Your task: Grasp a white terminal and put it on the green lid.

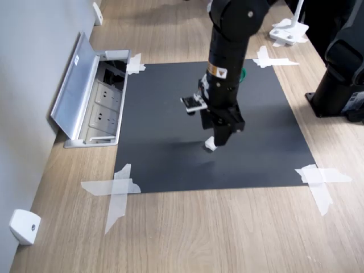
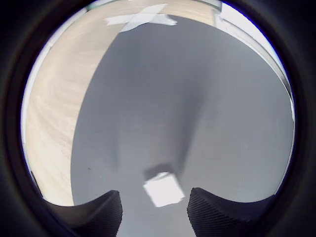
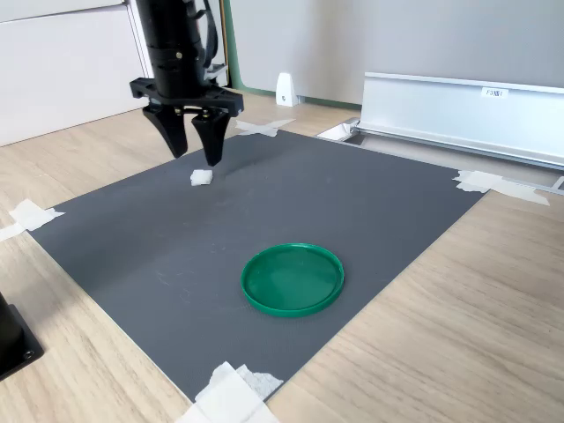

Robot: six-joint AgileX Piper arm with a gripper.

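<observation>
Directly beneath the gripper (image 3: 198, 145), on the dark grey mat (image 3: 370, 203), lies the white terminal (image 3: 202, 177), untouched and resting flat. Fingers spread apart, tips pointing straight down, hanging just above the small block with a gap of air visible in the second exterior view. Seen through the wrist view, white terminal (image 2: 163, 189) sitting between the two dark fingertips (image 2: 101, 212), closer to neither by much, and casting a small shadow on the mat (image 2: 197, 98). Seen in the first exterior view, gripper (image 1: 219, 136) right over the white terminal (image 1: 210, 144), arm standing upright above. Well apart from the gripper, nearer the second exterior view's camera, sits the green lid (image 3: 292, 279), flat on the same mat and holding nothing. Only a green sliver of the lid (image 1: 243, 73) peeking out behind the arm in the first exterior view. Mat fixed to the wooden table (image 3: 458, 335) by white tape strips (image 1: 116, 187) at the corners. Beyond the mat, an open silver socket box (image 1: 94, 102) set into the table.
</observation>
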